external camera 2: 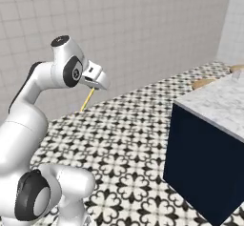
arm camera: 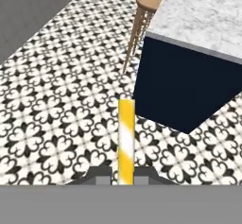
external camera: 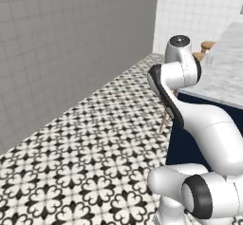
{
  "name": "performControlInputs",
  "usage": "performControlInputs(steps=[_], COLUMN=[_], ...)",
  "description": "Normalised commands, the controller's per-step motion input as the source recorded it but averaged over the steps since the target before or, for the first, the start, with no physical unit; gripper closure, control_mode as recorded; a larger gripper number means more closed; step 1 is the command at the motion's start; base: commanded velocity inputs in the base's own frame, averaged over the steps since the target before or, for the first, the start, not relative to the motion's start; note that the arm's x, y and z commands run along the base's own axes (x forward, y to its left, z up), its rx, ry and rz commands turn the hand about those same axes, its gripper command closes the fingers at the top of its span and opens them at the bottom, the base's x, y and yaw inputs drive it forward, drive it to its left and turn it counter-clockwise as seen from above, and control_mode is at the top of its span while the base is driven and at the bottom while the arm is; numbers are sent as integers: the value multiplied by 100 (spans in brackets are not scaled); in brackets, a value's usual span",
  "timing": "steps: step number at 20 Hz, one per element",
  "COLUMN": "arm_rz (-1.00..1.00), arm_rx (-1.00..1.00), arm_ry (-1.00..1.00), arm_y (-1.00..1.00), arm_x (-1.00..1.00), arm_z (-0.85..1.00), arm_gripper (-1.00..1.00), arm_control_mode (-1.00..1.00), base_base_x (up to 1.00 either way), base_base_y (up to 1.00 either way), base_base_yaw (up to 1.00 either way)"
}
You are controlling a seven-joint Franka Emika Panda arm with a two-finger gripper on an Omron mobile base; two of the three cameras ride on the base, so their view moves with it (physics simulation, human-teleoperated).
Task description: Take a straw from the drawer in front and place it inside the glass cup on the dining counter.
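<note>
The gripper (arm camera: 124, 176), clamped on the straw (arm camera: 126, 140), should carry it upright toward the dining counter (arm camera: 203, 15) at upper right, where the glass cup probably stands.

Open patterned floor (external camera 2: 124, 139) is lying wide and bare ahead of the arm, giving free passage up to the grey wall (external camera: 71, 43). The dining counter (arm camera: 189, 81), with its dark navy base, is blocking the right side, and a wooden stool (arm camera: 146, 5) is standing just beside its corner.
</note>
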Motion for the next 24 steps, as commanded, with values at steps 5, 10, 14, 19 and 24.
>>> performControlInputs(steps=[5,10,14,19,24], arm_rz=[0,0,0,0,0], arm_rx=[0,0,0,0,0], arm_ry=[0,0,0,0,0], arm_y=[0,0,0,0,0], arm_x=[0,0,0,0,0], arm_z=[0,0,0,0,0], arm_gripper=[100,100,100,100,100], arm_control_mode=[100,100,100,100,100], base_base_x=[95,95,94,86,90], base_base_y=[81,84,81,85,87], base_base_yaw=[-43,-45,-48,-55,-59])
